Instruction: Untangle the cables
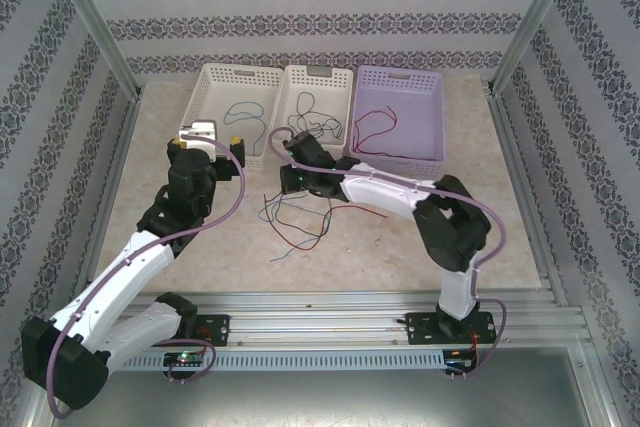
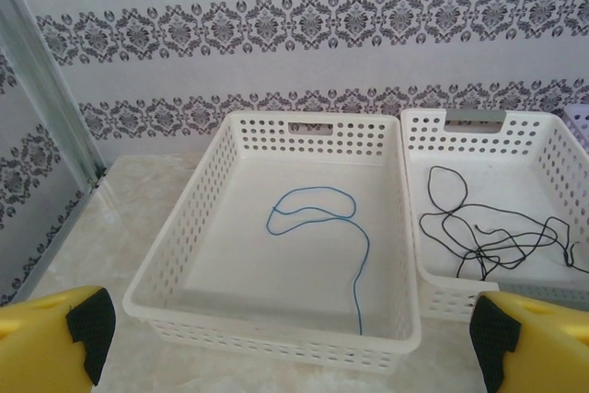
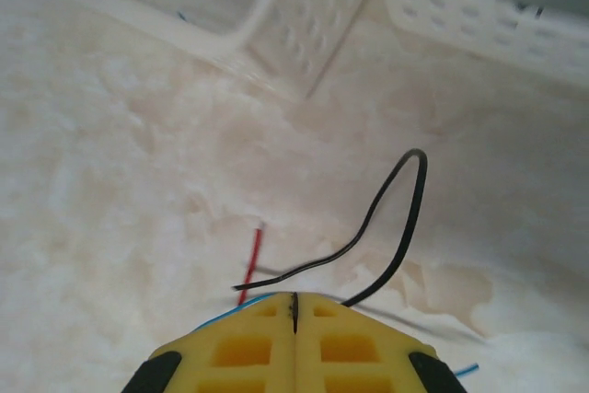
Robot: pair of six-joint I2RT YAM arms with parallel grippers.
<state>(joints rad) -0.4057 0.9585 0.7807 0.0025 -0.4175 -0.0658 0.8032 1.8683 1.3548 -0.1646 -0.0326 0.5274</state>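
Right gripper [image 3: 294, 306] fingers pressed together on cables [image 3: 416, 154], black loop arching just ahead of the tips, red end beside it. Left gripper [image 2: 290, 333] fingers spread wide, empty. White basket [image 2: 184, 255] holding blue cable [image 2: 361, 292] straight ahead of them. Beige marbled table [image 3: 110, 135], patterned wallpaper [image 2: 276, 25] beyond.

Three baskets [image 1: 320, 71] walling off far edge; loose cables [image 1: 295, 222] sprawling mid-table; bare tabletop [image 1: 380, 247] lying open right of them.
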